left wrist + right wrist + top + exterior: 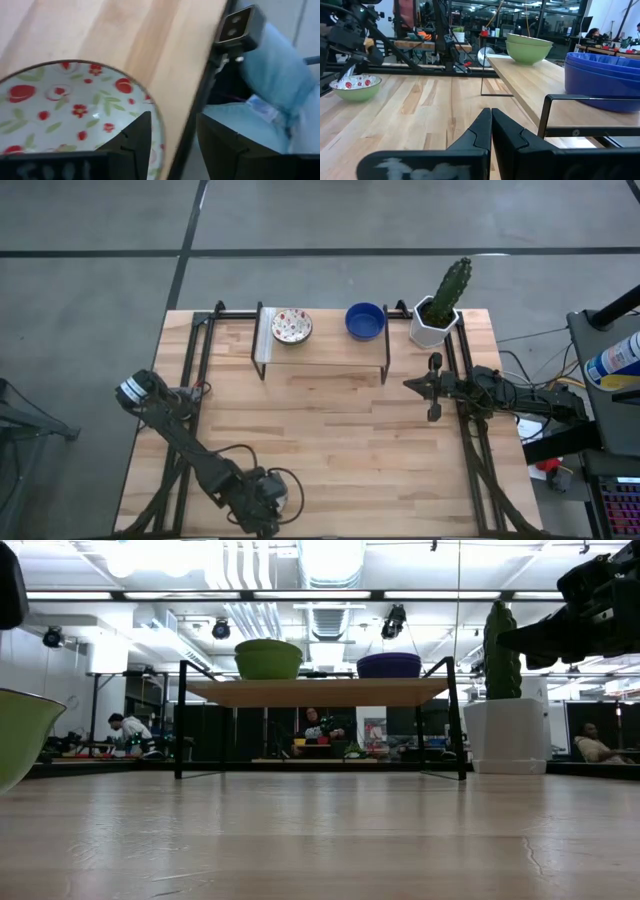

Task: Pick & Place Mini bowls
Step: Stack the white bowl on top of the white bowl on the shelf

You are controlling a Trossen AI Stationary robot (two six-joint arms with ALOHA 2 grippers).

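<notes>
The left end effector [170, 145] was open at the rim of a speckled bowl [65, 107] at the table's [330, 430] near left edge. The right end effector [434, 387], fingers together, hovered beside the shelf [320, 350] carrying another speckled bowl [291, 326] and blue bowls [365, 320].

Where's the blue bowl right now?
High view: the blue bowl sits on the raised shelf at the table's far edge, between the speckled bowl and the cactus pot.
</notes>
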